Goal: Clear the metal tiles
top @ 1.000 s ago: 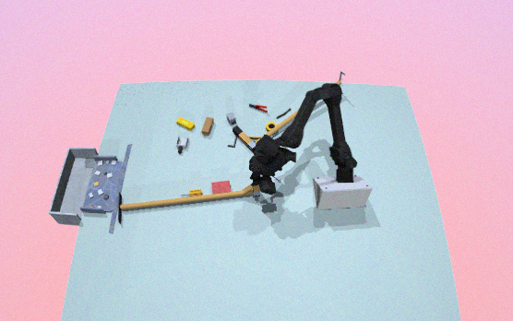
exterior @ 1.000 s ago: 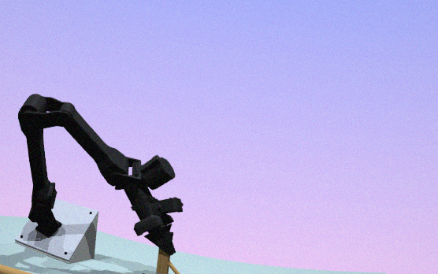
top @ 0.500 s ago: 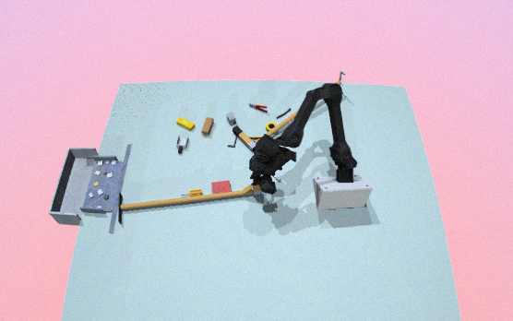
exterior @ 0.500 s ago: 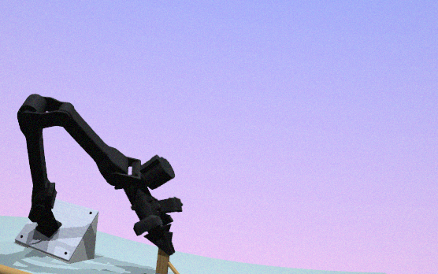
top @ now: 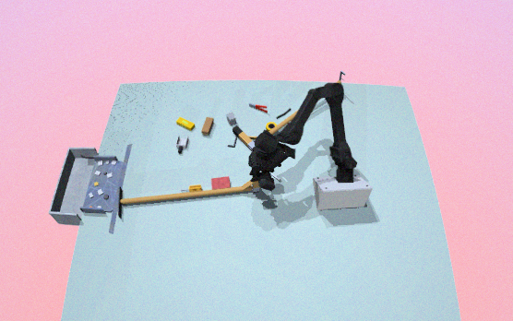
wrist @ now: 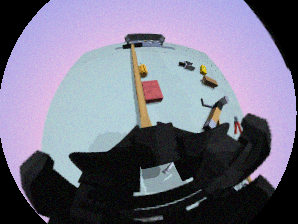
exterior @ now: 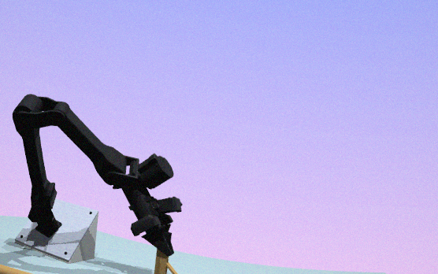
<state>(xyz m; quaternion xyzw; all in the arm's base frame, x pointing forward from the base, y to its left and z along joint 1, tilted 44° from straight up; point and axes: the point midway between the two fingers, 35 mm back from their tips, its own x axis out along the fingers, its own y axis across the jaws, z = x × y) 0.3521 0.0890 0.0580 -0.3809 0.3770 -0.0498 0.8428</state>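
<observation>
The long scraper has a wooden handle (top: pixel 184 195) (wrist: pixel 140 92) (exterior: pixel 161 263) lying across the table, and its black blade (top: pixel 121 184) stands at the near edge of the steel bench plate (top: pixel 114 182). Several small metal tiles lie on the plate, among them a white one (top: pixel 100 163) and a grey one (top: pixel 109 174). The grey catch box (top: pixel 65 216) (wrist: pixel 144 39) adjoins the plate's far end. My gripper (top: pixel 259 184) (exterior: pixel 163 245) (wrist: pixel 156 149) is low at the table and shut on the handle's near end.
A red block (top: pixel 220 183) (wrist: pixel 152 90) and a small yellow part (top: pixel 196 188) lie right beside the handle. Behind are a yellow block (top: pixel 184 123), a brown block (top: pixel 208 125), a grey cube (top: pixel 231 118), red pliers (top: pixel 258 108) and a clamp (top: pixel 240 136). The arm's base (top: pixel 341 194) stands to the right.
</observation>
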